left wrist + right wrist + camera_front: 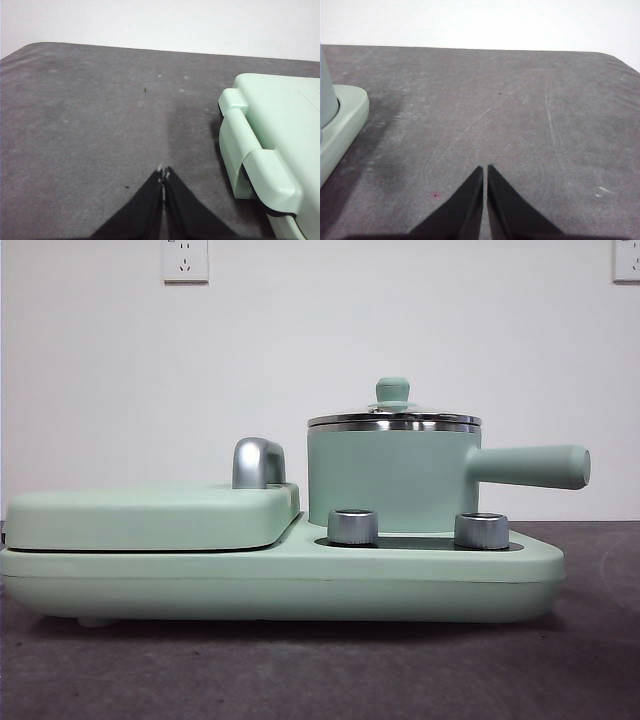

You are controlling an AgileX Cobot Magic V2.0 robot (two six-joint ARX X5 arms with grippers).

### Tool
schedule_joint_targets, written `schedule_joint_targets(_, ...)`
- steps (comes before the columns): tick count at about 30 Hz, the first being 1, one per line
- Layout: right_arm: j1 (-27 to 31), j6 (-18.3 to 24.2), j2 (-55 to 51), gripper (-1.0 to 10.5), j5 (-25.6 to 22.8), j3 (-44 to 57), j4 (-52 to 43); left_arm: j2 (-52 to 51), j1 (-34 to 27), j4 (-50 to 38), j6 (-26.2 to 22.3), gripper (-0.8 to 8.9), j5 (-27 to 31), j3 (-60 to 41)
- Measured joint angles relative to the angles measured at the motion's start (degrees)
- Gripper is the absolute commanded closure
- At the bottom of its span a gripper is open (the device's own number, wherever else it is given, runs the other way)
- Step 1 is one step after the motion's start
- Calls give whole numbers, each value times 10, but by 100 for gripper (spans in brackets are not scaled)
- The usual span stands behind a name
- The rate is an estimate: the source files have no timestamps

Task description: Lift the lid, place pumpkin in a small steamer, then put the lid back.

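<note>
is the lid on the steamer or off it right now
On. The lid sits level on the small steamer, steel rim on steel rim, knob upright. Neither gripper is near it.

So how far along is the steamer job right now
Nothing looks done yet. The lid sits on the small steamer, untouched. Nothing is in hand: the left gripper and right gripper are shut and empty over the table. No pumpkin is in view. Every step remains.

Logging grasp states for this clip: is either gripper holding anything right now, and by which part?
Nothing is held. The left gripper and right gripper are both shut on nothing over bare table; the lid sits on the small steamer.
</note>
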State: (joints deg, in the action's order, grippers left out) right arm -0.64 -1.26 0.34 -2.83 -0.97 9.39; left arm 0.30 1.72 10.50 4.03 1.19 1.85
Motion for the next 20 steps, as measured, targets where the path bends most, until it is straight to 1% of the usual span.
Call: schedule_joint_targets(20, 0, 0, 0, 936, 0, 0, 0, 0, 0, 0, 0, 808, 0, 0)
